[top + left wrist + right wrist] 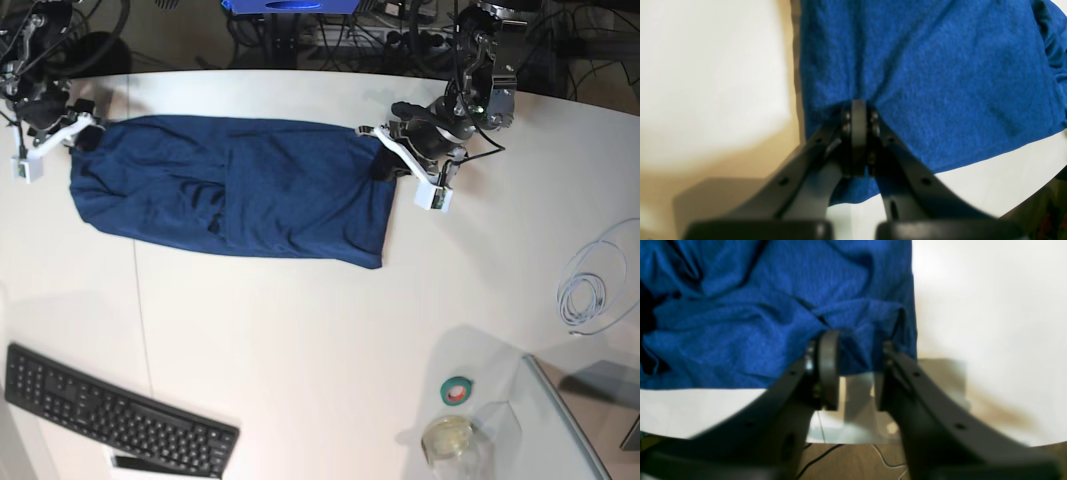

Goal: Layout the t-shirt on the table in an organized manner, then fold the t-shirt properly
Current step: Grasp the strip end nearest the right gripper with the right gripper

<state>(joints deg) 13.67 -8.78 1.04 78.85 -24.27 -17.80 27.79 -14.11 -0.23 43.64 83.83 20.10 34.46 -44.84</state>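
Item: t-shirt (240, 190), dark navy, plain, no print that we could see. It lay along the far edge of the white worktop (320, 330), stretched lengthwise between the two arms into a long band. Its surface was creased, with folds gathered near the middle and toward the end at the worktop's far left corner.

Handling, as we judged it: soft, light and limp knit fabric; it would sag and bunch wherever unsupported, and drag rather than slide cleanly. We reckoned the outer edges and corners of the band the best places to take hold, pinching a fair gather of cloth so that it would not slip free.

Left tool (858, 133): clenched tight on a pinch of the shirt's edge, cloth puckering at the pads.

Right tool (853, 373): fingers parted, straddling the shirt's edge, with bare worktop visible between them; we could not tell whether any cloth was gripped.

Also noted: black keyboard (110, 410) at the near left corner; a roll of green tape (457, 390), a clear lidded container (450, 437) and a coiled white cable (597, 285) toward the right side.
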